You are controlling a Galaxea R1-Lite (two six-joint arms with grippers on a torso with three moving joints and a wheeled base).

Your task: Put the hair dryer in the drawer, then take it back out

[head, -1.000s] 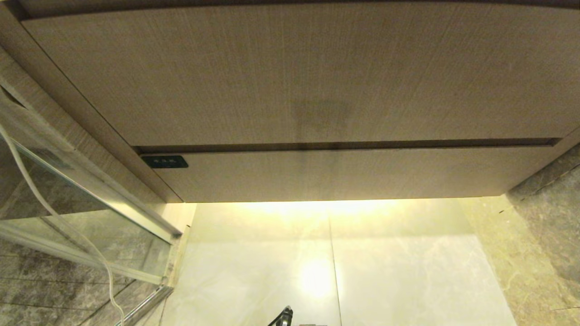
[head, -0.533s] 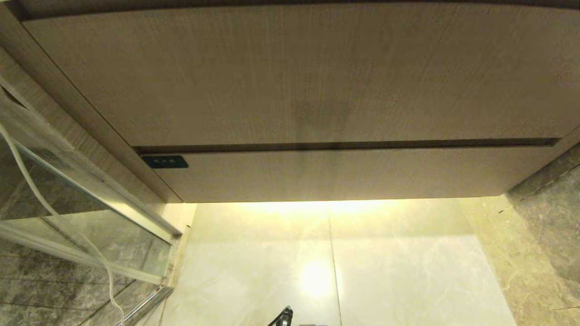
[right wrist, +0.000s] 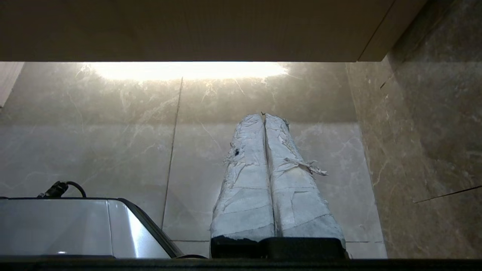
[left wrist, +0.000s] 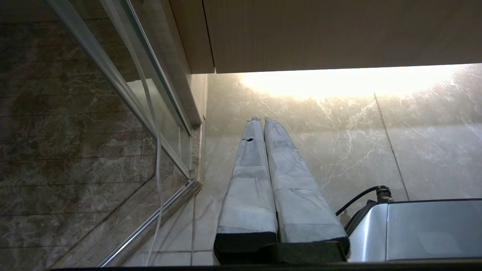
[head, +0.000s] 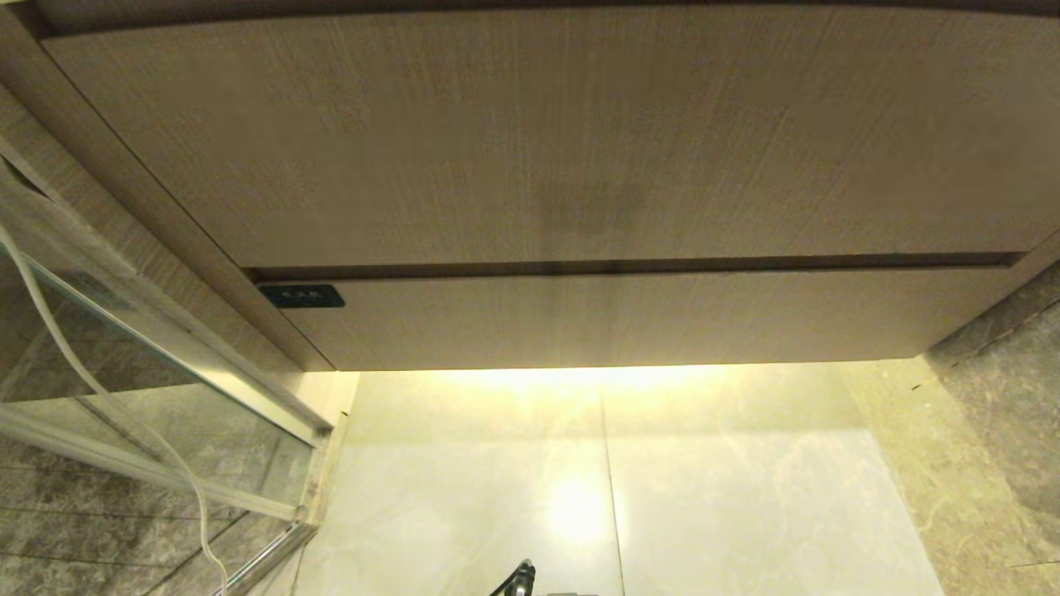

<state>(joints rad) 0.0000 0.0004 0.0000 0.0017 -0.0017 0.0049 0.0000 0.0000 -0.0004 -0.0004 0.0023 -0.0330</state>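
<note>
We hang both the left gripper (left wrist: 260, 120) and right gripper (right wrist: 264, 116), fingers pressed together and empty, below the closed drawer (head: 629, 319); no hair dryer shows.

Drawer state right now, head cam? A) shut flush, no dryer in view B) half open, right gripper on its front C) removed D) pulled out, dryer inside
A: the drawer front sits flush under the taller panel, only a thin dark seam between them, and no hair dryer shows in any view.
</note>
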